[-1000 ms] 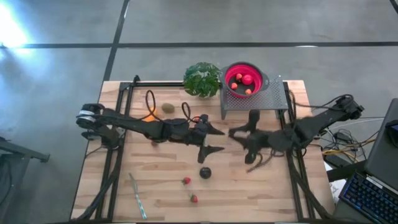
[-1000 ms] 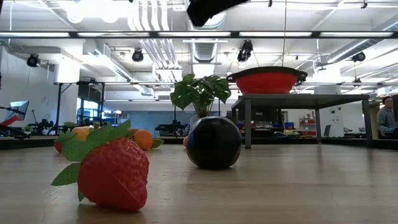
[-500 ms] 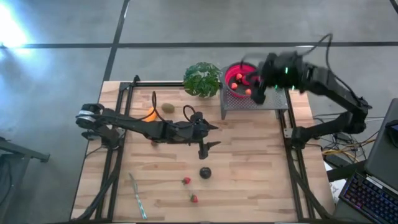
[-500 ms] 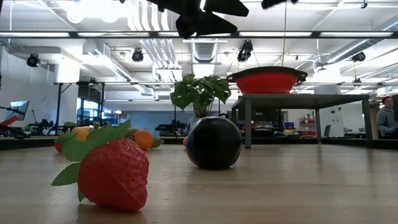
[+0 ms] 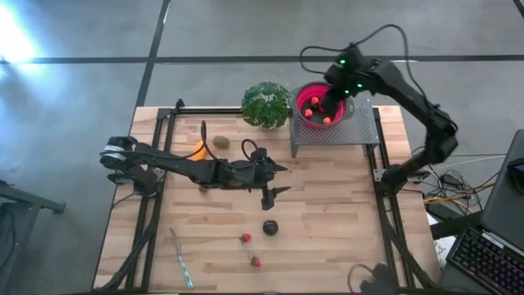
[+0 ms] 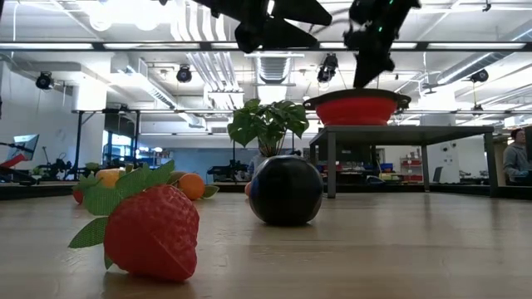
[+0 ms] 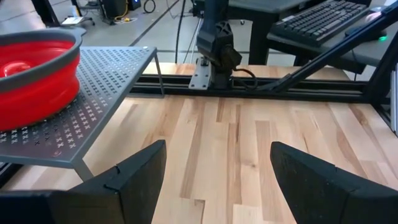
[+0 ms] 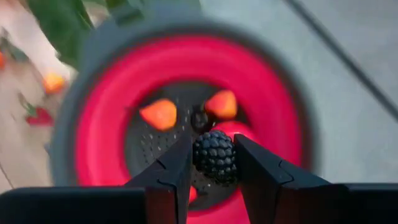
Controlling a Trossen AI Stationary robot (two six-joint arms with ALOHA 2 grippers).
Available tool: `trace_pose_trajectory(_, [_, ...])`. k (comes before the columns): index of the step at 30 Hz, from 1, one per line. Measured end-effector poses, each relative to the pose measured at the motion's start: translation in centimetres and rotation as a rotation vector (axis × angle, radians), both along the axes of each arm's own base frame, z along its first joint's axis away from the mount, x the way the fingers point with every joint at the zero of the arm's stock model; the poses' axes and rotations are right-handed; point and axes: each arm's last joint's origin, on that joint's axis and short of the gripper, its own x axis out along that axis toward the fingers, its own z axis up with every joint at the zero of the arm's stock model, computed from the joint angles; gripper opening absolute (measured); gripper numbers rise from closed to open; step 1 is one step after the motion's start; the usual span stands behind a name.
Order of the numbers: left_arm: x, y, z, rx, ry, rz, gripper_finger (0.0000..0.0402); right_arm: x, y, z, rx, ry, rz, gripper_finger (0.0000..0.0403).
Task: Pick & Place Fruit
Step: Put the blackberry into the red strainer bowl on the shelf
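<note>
Right wrist view: a dark bumpy berry point(image 8: 215, 155) sits pinched between the right pincer's point(image 8: 214, 167) fingers, held over the red bowl point(image 8: 99, 143) so it can drop in beside two orange pieces already inside. Left pincer point(image 5: 277, 180) hangs wide and empty above mid-tabletop point(image 5: 344, 238). On the wood: two strawberries point(image 5: 246, 238), one dark ball point(image 5: 270, 227), one kiwi point(image 5: 221, 142).

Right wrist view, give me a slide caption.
Right gripper holds a dark blackberry above the red bowl.
</note>
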Motion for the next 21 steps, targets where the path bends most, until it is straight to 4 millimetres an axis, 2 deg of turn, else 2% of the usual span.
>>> trace_pose_trajectory(5, [0.0,0.0,-0.1,0.0,0.003,-0.001,0.0291,1.3,-1.8,-2.6,0.073,0.076,0.002,0.0097])
trace_pose_trajectory(10, [0.0,0.0,-0.2,0.002,0.021,-0.002,0.0291,2.2,-2.7,-3.8,0.108,0.105,-0.001,0.0095])
trace_pose_trajectory(15, [-0.1,0.0,-0.3,0.003,0.029,-0.003,0.0291,2.3,-2.9,-4.2,0.117,0.117,0.001,0.0104])
trace_pose_trajectory(21, [-0.1,0.0,-0.3,0.003,0.029,-0.003,0.0291,2.3,-3.0,-4.2,0.119,0.116,-0.006,0.0096])
